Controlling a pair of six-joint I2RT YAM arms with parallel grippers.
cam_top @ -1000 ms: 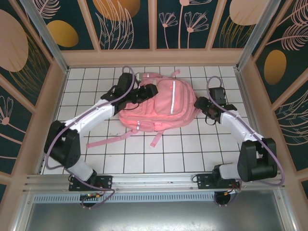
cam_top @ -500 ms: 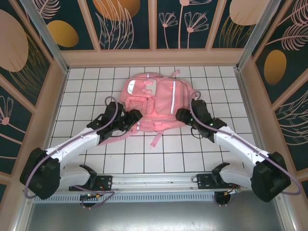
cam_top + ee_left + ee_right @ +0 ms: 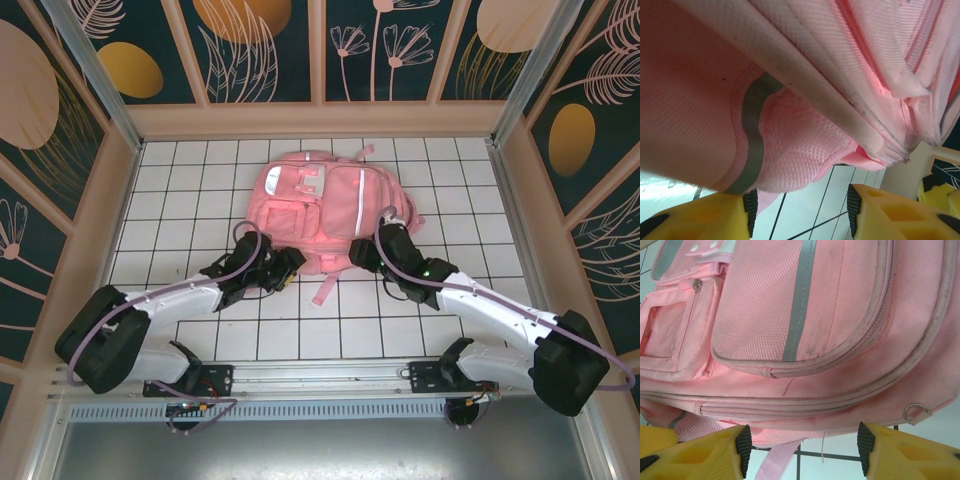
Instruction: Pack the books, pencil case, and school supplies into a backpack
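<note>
My left gripper (image 3: 286, 268) and right gripper (image 3: 362, 254), both spread and empty, have drawn back to the near edge of the large soft pink fabric backpack (image 3: 335, 205). It now lies straightened, front up, near the white tiled table's (image 3: 180, 190) far edge. Its pockets look zipped, so packing seems finished.

Bright, even light; left-wrist close-up perhaps blurred.

My table (image 3: 190, 200) was a white surface ruled with a dark grid of squares, evenly lit. Dark teal wall panels (image 3: 265, 50), printed with pale pink flowers and gold ovals, closed its far, left and right edges inside a peach frame (image 3: 320, 120). A silver metal rail (image 3: 320, 372) ran along its near edge.
</note>
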